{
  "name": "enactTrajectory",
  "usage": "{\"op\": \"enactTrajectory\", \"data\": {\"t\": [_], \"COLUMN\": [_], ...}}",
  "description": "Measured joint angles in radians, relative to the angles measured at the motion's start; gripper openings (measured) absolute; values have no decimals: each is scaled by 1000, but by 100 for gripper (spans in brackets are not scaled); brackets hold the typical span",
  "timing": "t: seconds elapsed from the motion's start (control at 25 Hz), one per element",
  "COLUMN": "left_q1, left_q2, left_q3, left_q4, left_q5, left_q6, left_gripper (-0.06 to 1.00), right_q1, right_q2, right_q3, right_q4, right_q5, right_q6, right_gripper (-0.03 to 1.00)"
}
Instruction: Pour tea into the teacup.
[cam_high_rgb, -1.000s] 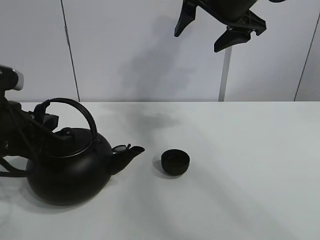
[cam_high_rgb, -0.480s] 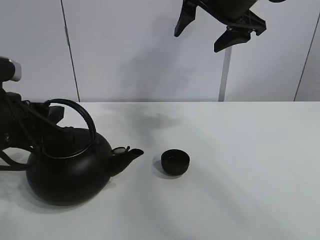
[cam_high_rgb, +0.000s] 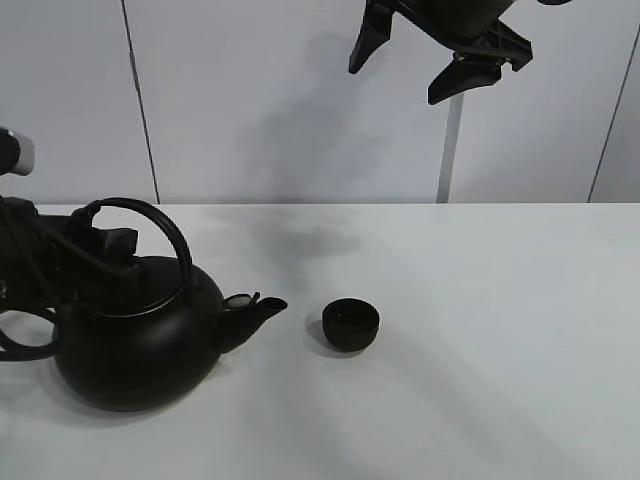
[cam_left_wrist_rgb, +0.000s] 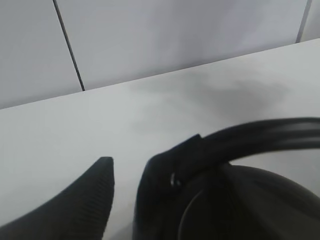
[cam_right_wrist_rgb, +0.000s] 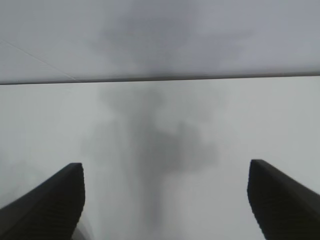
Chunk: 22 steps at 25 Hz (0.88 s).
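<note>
White table (cam_high_rgb: 480, 300) carries kettle (cam_high_rgb: 135, 340) near its left edge, teacup (cam_high_rgb: 350, 325) beside the spout. Left gripper (cam_high_rgb: 105, 245), partly hidden, is opening at the kettle handle (cam_left_wrist_rgb: 260, 132); right gripper (cam_high_rgb: 440, 60) is spread wide, empty, cut off above.

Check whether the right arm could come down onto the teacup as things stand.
Probably yes: the right gripper hangs open high above the table, and nothing stands over the teacup; the kettle sits off to its side.

The exterior high camera looks from the front, slightly downward, across the white table (cam_high_rgb: 480, 300) toward the panelled wall (cam_high_rgb: 250, 100), while both wrist cameras face that same wall and tabletop, the left one very close to the kettle's handle (cam_left_wrist_rgb: 250, 137).
</note>
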Motion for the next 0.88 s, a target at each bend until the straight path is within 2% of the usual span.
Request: {"op": "enactTrajectory", "data": {"t": [0.36, 0.88], "left_q1": [0, -1], "left_q2": [-50, -75], "left_q3": [20, 103], "left_q4": [1, 7], "left_q5": [-6, -43], "left_q6": [-15, -22], "left_gripper": [52, 60], "right_q1": [0, 0], "right_q2": [0, 0], "right_q3": [0, 0], "right_q4": [0, 0], "right_q5": [0, 0], "right_q6": [0, 0], "right_gripper": [61, 61]}}
